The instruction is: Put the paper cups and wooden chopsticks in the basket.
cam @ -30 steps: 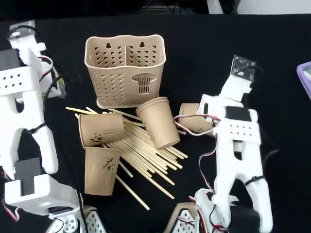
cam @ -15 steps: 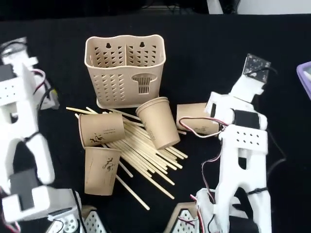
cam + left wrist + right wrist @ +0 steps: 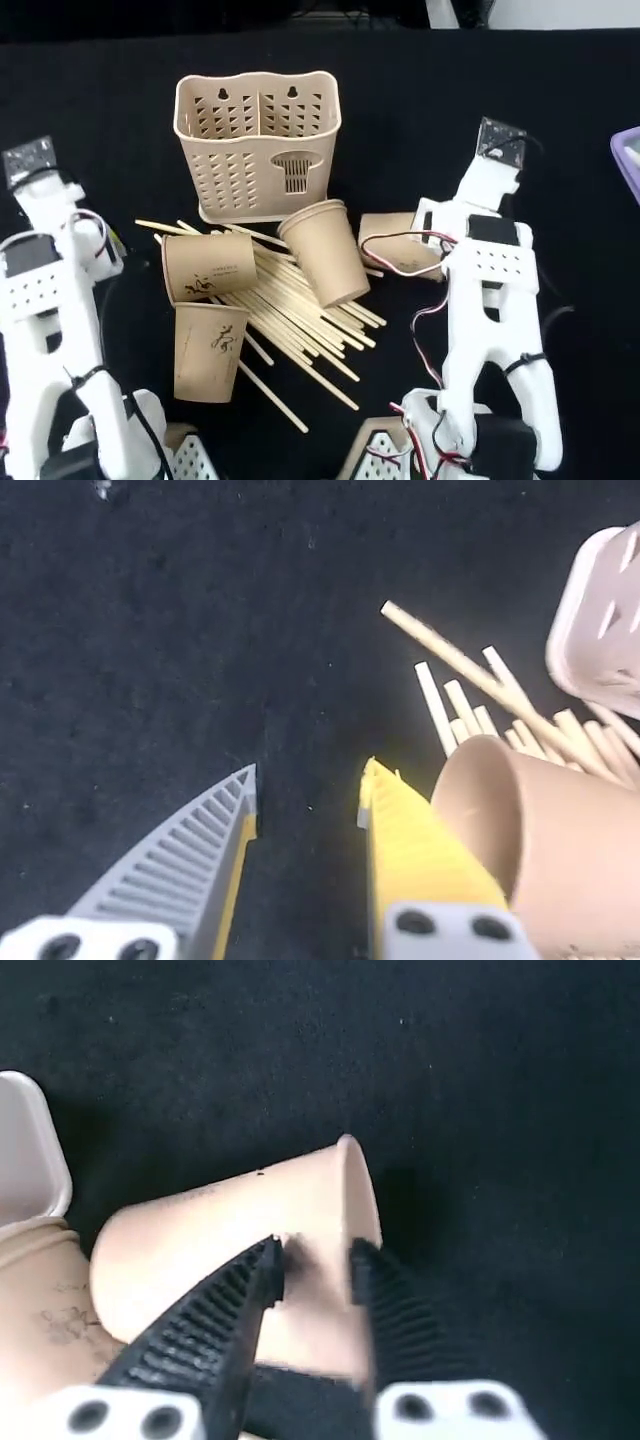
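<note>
The beige slotted basket (image 3: 258, 145) stands upright at the back. In front of it lies a pile of wooden chopsticks (image 3: 295, 310) with three paper cups on it (image 3: 208, 265) (image 3: 210, 350) (image 3: 325, 250). A fourth paper cup (image 3: 392, 243) lies on its side by the right arm (image 3: 490, 270). My right gripper (image 3: 312, 1260) is right over that cup (image 3: 220, 1240) near its rim, its black fingers a narrow gap apart. My left gripper (image 3: 308, 775) is open above bare cloth, its yellow finger (image 3: 410, 850) beside the mouth of a lying cup (image 3: 540, 850).
A black cloth covers the table (image 3: 400, 110). A purple container (image 3: 628, 155) pokes in at the right edge. The left arm (image 3: 45, 290) stands left of the pile. Both arm bases fill the near edge.
The left arm has swung down and toward the near edge. The right arm lifted back a little, then returned over the cup, which shifted slightly left.
</note>
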Tool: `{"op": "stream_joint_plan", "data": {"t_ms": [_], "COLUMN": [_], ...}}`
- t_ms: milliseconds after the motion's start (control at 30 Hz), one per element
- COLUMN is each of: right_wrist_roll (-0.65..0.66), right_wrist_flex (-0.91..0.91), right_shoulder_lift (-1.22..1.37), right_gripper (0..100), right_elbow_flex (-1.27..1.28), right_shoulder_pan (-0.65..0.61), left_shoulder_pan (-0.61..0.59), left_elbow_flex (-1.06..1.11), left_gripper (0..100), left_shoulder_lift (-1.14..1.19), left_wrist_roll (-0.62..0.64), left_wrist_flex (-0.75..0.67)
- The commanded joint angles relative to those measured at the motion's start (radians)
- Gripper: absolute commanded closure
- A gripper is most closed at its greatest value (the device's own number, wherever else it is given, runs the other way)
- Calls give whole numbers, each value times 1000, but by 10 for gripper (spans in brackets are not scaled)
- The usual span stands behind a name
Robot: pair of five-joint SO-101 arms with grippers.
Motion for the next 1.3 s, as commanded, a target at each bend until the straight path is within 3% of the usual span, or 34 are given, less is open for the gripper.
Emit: {"op": "stream_joint_plan", "data": {"t_ms": [0, 300, 600, 900, 1067, 1267], "right_wrist_roll": [57, 133, 219, 252, 249, 221], "right_wrist_flex": [-9, 94, 167, -43, -43, 40], "right_shoulder_lift": [-47, -328, -615, -493, -443, -433], "right_gripper": [983, 988, 988, 988, 982, 810], "right_elbow_flex": [-35, -41, -31, 165, 137, 47], "right_shoulder_pan": [-18, -11, -17, -86, -77, 60], "left_shoulder_pan": [-10, -12, -28, -62, -85, -85], "left_elbow_flex": [90, 280, 429, 435, 435, 435], "left_gripper": [827, 827, 830, 830, 830, 830], "left_shoulder_lift": [-41, -46, -49, -51, -51, -49], "left_wrist_roll": [-3, 104, 110, 110, 110, 110], "left_wrist_flex": [-107, -305, -466, -463, -466, -466]}}
